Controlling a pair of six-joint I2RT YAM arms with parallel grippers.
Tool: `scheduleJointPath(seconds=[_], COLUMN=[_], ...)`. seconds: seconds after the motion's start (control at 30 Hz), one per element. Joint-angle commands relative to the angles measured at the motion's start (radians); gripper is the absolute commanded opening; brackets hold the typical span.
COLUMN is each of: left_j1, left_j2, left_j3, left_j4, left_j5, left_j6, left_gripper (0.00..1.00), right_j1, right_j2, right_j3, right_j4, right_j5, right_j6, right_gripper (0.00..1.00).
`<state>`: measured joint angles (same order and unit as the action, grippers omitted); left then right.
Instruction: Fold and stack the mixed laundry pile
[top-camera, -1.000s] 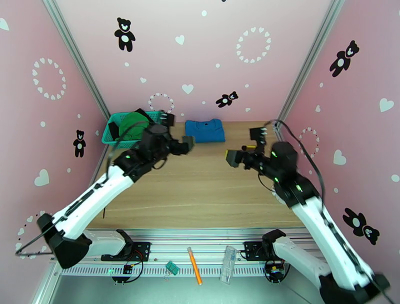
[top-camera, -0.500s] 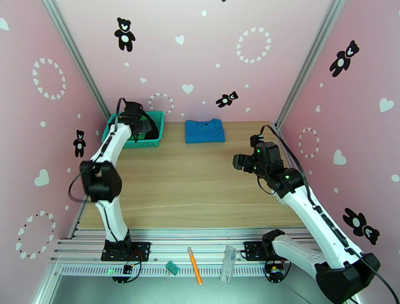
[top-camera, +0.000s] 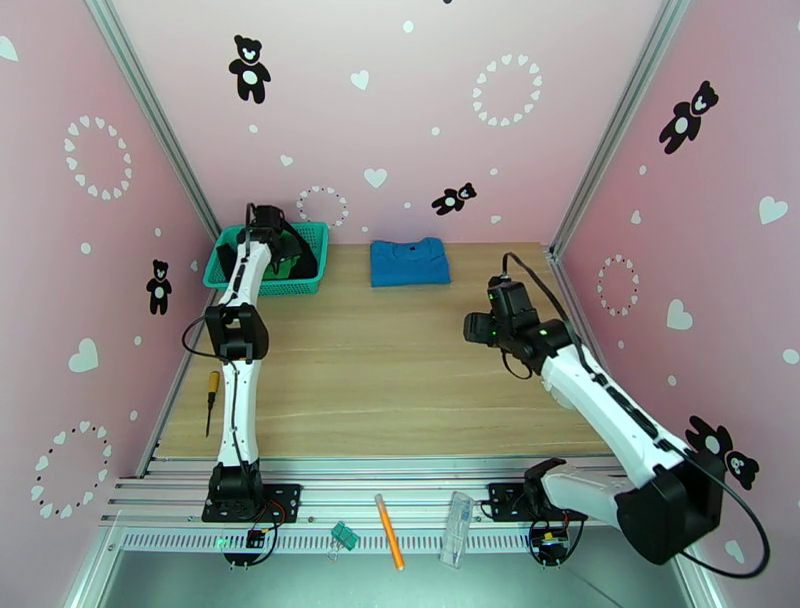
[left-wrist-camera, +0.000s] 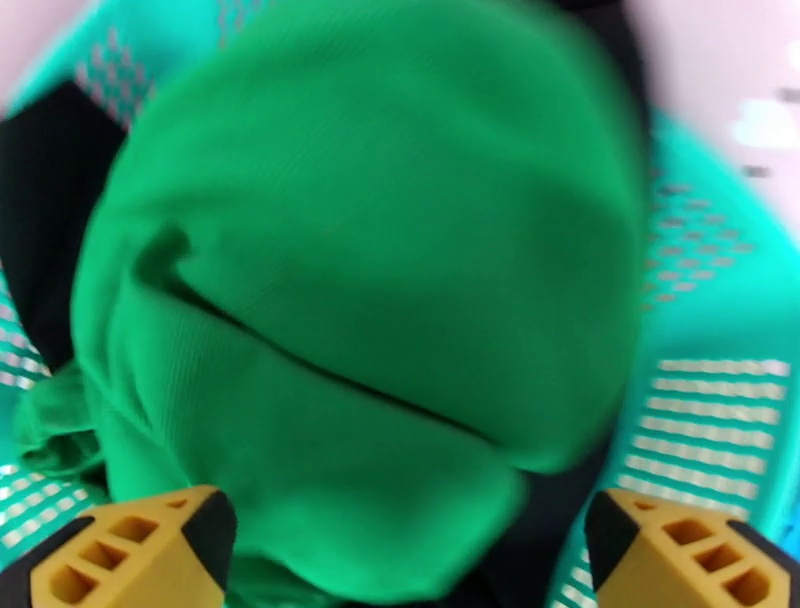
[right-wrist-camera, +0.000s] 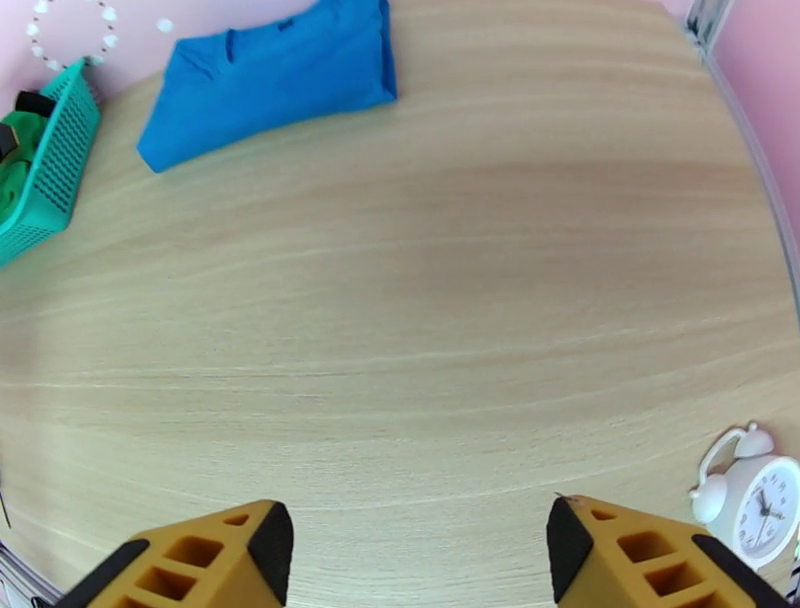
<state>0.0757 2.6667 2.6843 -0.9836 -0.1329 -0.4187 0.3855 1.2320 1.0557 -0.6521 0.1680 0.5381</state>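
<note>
The laundry pile's green garment (left-wrist-camera: 350, 250) lies bunched in the teal mesh basket (left-wrist-camera: 700, 400), on top of a black garment (left-wrist-camera: 35, 200). My left gripper (left-wrist-camera: 400, 535) hangs open just above the green cloth, holding nothing; from above, the left gripper (top-camera: 285, 260) is reaching into the basket (top-camera: 225, 280) at the back left. The blue shirt (top-camera: 408, 261) lies folded at the table's back middle, and the blue shirt (right-wrist-camera: 270, 80) is far ahead of my right gripper (right-wrist-camera: 415, 540). The right gripper (top-camera: 473, 327) is open and empty over bare wood.
A white alarm clock (right-wrist-camera: 745, 495) stands near the table's right edge, close to the right gripper. A screwdriver (top-camera: 212, 392) lies along the left edge. The basket (right-wrist-camera: 45, 170) stands in the back left corner against the pink walls.
The left arm swung from the table's middle to the basket and lowered onto the green garment. The right arm drew back and down, its jaws narrowing somewhat.
</note>
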Motion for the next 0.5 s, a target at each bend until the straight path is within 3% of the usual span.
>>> scheduleJointPath(seconds=[0.0,0.07,0.13,0.27,0.3,0.47], left_j1=[0.046,0.046,0.048,0.046,0.046,0.036], left_j2=[0.027,0.023,0.002,-0.096,-0.129,-0.322], left_j3=[-0.006,-0.012,-0.034,-0.114,-0.134,-0.198], left_j4=[0.022,0.050,0.084,0.152,0.162,0.177], left_j5=[0.084,0.113,0.140,0.146,0.142,0.138], left_j6=[-0.051,-0.045,-0.043,-0.048,-0.050,-0.035], left_gripper=[0.87,0.71,0.52,0.04,0.00,0.00], right_j1=[0.009,0.011,0.018,0.048,0.057,0.084], right_j2=[0.034,0.058,0.080,0.107,0.108,0.092], right_j3=[0.053,0.063,0.067,0.073,0.073,0.072], right_j4=[-0.023,-0.025,-0.024,-0.023,-0.024,-0.023], right_j5=[0.003,-0.016,-0.025,-0.021,-0.019,-0.013], right_j6=[-0.009,-0.010,-0.006,0.004,0.006,0.020], right_gripper=[0.54,0.43,0.39,0.27,0.23,0.17])
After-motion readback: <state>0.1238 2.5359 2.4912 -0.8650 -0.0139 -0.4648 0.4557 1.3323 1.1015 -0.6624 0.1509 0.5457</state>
